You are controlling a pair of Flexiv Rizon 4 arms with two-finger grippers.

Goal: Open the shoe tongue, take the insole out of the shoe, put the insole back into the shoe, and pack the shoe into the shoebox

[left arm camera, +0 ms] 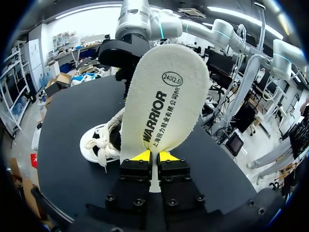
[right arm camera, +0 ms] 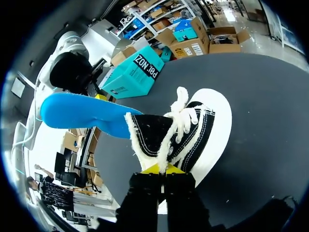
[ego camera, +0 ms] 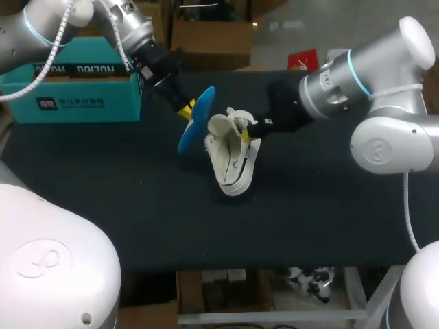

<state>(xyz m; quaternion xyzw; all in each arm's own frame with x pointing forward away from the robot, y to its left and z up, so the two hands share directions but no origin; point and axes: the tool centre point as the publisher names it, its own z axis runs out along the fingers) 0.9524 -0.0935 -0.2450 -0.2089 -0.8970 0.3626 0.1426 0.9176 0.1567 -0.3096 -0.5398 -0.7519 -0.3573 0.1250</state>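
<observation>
The left tool (ego camera: 185, 110) is closed tight on the insole (ego camera: 196, 122), held up just beside the shoe (ego camera: 233, 164). The right tool (ego camera: 247, 130) pinches the shoe's fuzzy edge on the table (ego camera: 322, 205). I think the insole is out; next it must slide back inside the shoe.

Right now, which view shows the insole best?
Left wrist view: the insole faces the camera, its pale side nearly whole. Head view shows a blue sliver; right wrist view, its blue side, partly behind the shoe.
</observation>
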